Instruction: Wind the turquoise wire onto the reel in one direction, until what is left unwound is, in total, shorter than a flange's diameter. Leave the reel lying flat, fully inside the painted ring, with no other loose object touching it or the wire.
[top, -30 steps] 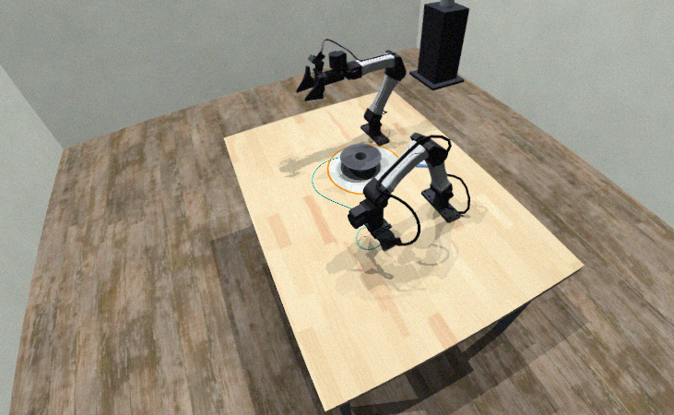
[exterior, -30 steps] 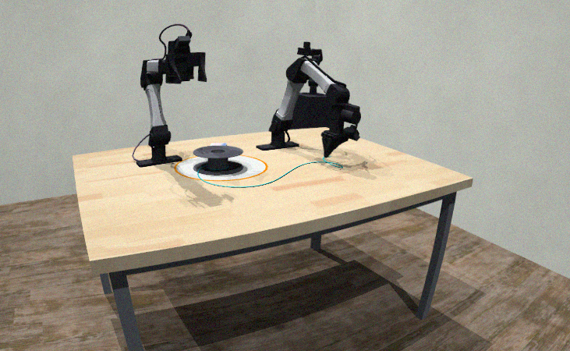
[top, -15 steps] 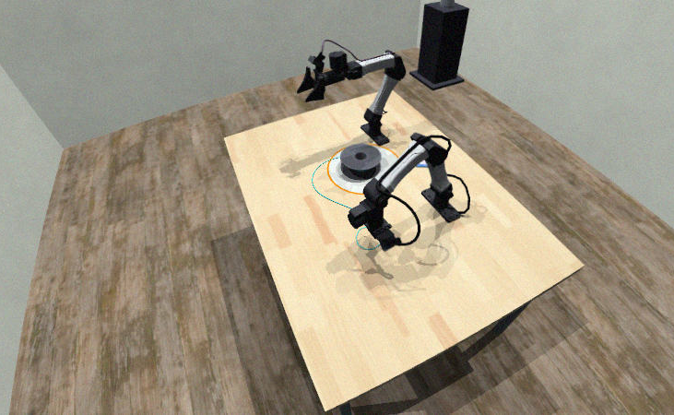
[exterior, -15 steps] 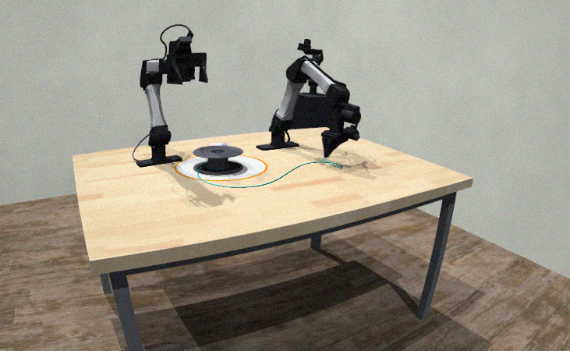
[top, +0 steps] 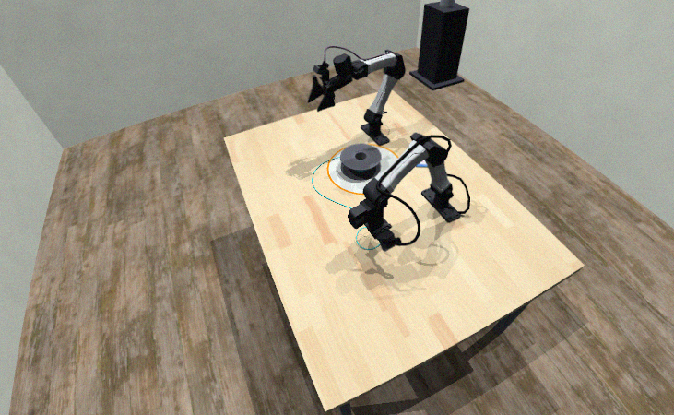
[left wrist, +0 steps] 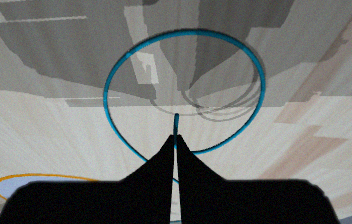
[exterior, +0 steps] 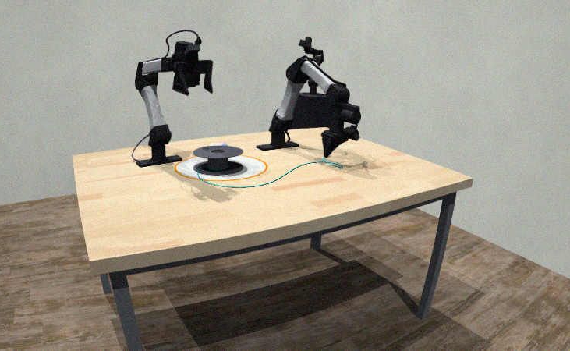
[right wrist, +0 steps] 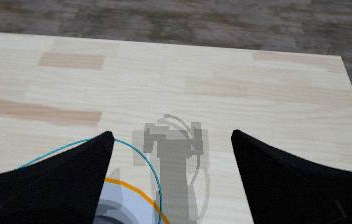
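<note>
The dark grey reel [top: 348,160] [exterior: 204,153] lies flat inside the orange painted ring [top: 328,172] [exterior: 267,167] [left wrist: 32,174]. The turquoise wire [top: 313,178] [exterior: 238,187] [left wrist: 263,80] [right wrist: 160,195] runs from the reel in a wide curve over the table and ends in a loop. My left gripper [exterior: 326,156] [left wrist: 175,137] is shut on the wire near its free end, low above the table; the end sticks out past the fingertips. My right gripper [top: 313,105] [exterior: 199,93] [right wrist: 172,133] is open and empty, high above the table. Winding on the reel's hub is too small to judge.
A small blue and white object [top: 421,165] [exterior: 217,144] lies behind the reel, partly hidden. The left forearm passes over the table beside the ring in the top view. The table [top: 298,289] [exterior: 146,218] has its long front edge beyond the wire's curve.
</note>
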You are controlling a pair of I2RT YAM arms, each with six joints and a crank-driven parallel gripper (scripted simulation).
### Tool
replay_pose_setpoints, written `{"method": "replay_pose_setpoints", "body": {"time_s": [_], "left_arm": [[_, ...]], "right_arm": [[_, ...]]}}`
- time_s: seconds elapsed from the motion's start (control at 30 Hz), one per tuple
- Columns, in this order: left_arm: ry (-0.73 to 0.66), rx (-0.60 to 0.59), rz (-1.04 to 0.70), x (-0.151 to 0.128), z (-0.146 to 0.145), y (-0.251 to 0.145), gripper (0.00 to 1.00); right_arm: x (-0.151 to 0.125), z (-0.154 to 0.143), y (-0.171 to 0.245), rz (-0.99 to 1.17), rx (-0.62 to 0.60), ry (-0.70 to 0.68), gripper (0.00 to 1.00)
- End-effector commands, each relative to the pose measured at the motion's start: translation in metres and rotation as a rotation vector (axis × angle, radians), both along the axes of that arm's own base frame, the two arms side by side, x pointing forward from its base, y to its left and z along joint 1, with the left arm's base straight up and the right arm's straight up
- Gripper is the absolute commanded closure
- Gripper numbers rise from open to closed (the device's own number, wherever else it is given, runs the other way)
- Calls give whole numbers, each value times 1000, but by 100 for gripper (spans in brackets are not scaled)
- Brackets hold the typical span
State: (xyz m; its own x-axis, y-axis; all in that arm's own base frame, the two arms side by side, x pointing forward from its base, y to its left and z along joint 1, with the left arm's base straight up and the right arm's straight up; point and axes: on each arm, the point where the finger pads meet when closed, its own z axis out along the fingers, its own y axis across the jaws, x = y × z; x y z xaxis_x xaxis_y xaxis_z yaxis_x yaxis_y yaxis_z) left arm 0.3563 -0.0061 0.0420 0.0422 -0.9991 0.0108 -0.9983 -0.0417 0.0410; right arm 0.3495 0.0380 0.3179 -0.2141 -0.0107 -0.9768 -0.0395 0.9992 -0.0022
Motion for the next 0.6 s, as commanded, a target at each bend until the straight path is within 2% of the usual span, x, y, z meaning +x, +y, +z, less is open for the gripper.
{"method": "replay_pose_setpoints", "body": {"time_s": [0.0, 0.1, 0.2, 0.57], "left_arm": [[-41, 12, -9, 13, 6, 1, 100], [-41, 12, -9, 13, 6, 1, 100], [-41, 12, -9, 13, 6, 1, 100], [-41, 12, -9, 13, 6, 1, 100]], "right_arm": [[-23, -4, 4, -52, 10, 114, 0], [-27, -9, 8, -53, 10, 145, 0], [-39, -22, 18, -56, 11, 247, 0], [-94, -96, 71, -71, 15, 667, 0]]}}
